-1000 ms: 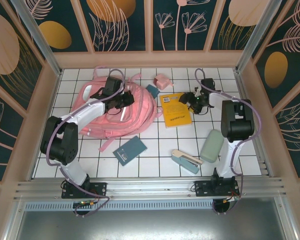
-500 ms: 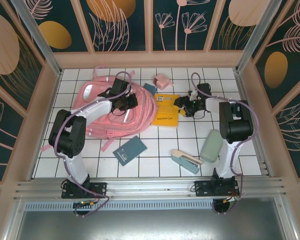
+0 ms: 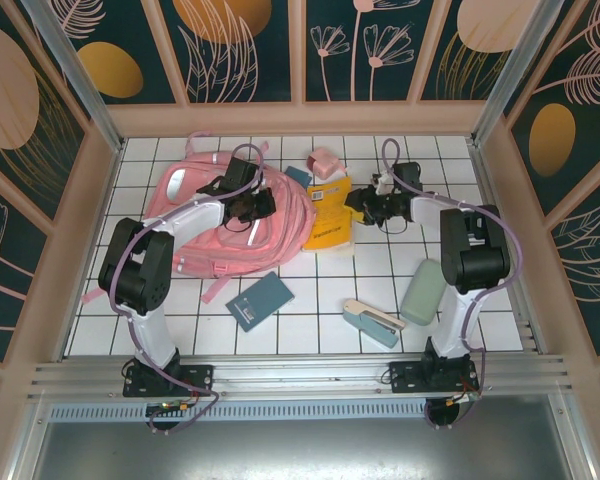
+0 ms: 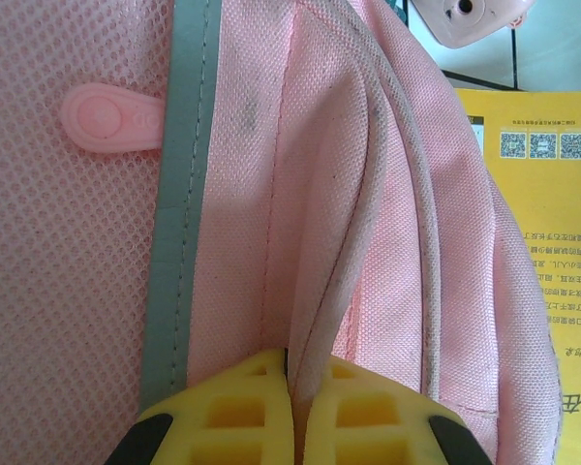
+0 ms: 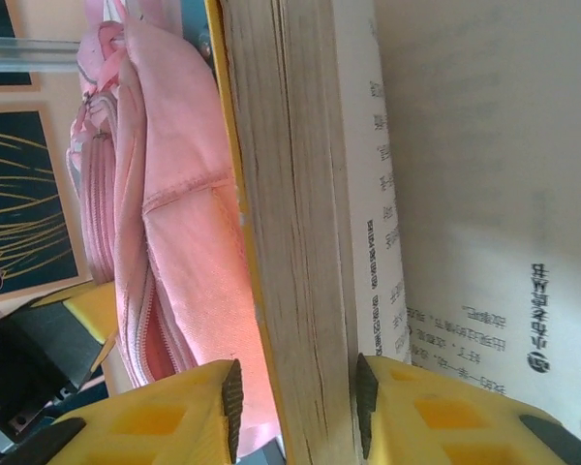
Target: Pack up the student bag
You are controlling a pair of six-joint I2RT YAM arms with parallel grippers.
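Backpack (image 4: 387, 242) fold between left gripper (image 4: 295, 387) fingers (image 4: 237, 412)

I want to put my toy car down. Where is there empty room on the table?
Bare tiles lie between the blue notebook and the stapler, and in the far right corner behind the right arm. It is crowded at the far middle, where the pink bag, the yellow book and the little pink thing sit close together.

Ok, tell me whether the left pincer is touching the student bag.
Touching. In the left wrist view the left pincer has both yellow pads pressed onto a corded fold of the student bag, with no gap.
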